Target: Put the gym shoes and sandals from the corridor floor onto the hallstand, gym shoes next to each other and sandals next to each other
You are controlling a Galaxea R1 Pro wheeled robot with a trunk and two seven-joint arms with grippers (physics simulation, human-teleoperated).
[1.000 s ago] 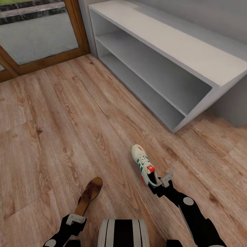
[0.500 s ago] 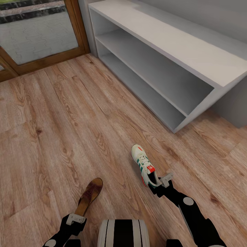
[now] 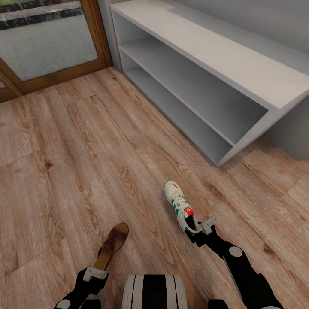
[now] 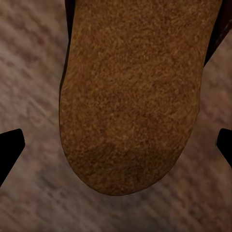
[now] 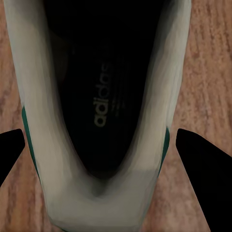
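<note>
One white gym shoe [image 3: 179, 205] with green stripes lies on the corridor floor [image 3: 86, 163], toe toward the hallstand [image 3: 240, 73]. My right gripper [image 3: 198, 227] is at its heel and open. In the right wrist view its dark fingertips [image 5: 200, 164] stand on either side of the shoe's heel opening [image 5: 104, 96], slightly apart from it. One brown sandal [image 3: 112, 243] lies on the floor at the lower left. My left gripper [image 3: 95, 274] sits over its heel end, open, with fingertips [image 4: 9, 150] wide on both sides of the tan insole [image 4: 130, 96].
The hallstand is a pale grey two-tier open bench along the wall at the upper right, its shelves bare. A wood-framed glass door [image 3: 47, 43] fills the upper left. Wood-plank floor stretches between me and the rack. My base [image 3: 154, 292] shows at the bottom edge.
</note>
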